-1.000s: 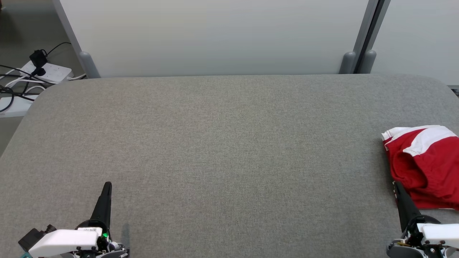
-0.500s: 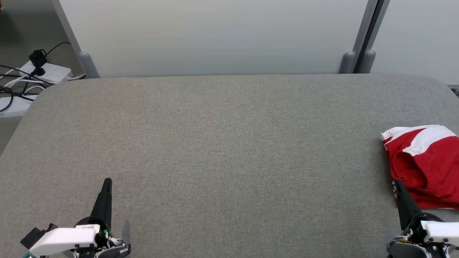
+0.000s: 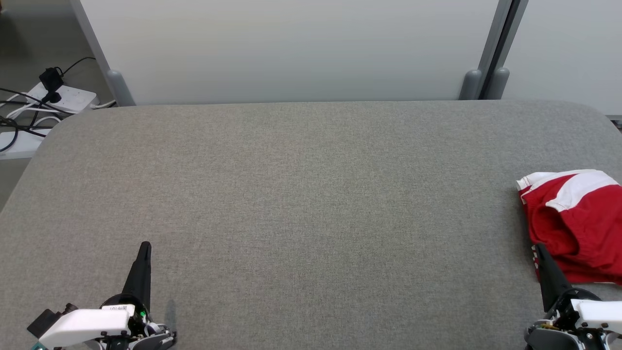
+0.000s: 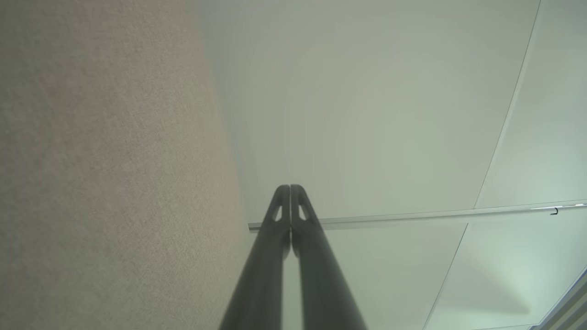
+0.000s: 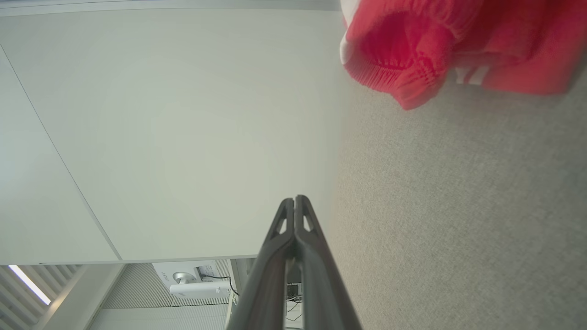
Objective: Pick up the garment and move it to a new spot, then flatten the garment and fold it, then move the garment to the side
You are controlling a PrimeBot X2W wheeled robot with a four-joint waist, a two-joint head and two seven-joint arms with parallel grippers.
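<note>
We see the red-and-white garment (image 3: pixel 576 228) bunched at the grey tabletop's (image 3: pixel 311 194) right edge. Our right pincer (image 3: pixel 538 249), clenched and empty, lies just beside the garment's near corner. Our left pincer (image 3: pixel 145 247), also clenched and empty, sits well apart at the near left.

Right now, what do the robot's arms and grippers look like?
The left gripper and the right gripper match: long, dark, tapering jaws with a small slot near each tip, on a round black base, behind it a white blocky housing. The left housing carries a label and a green light.
</note>
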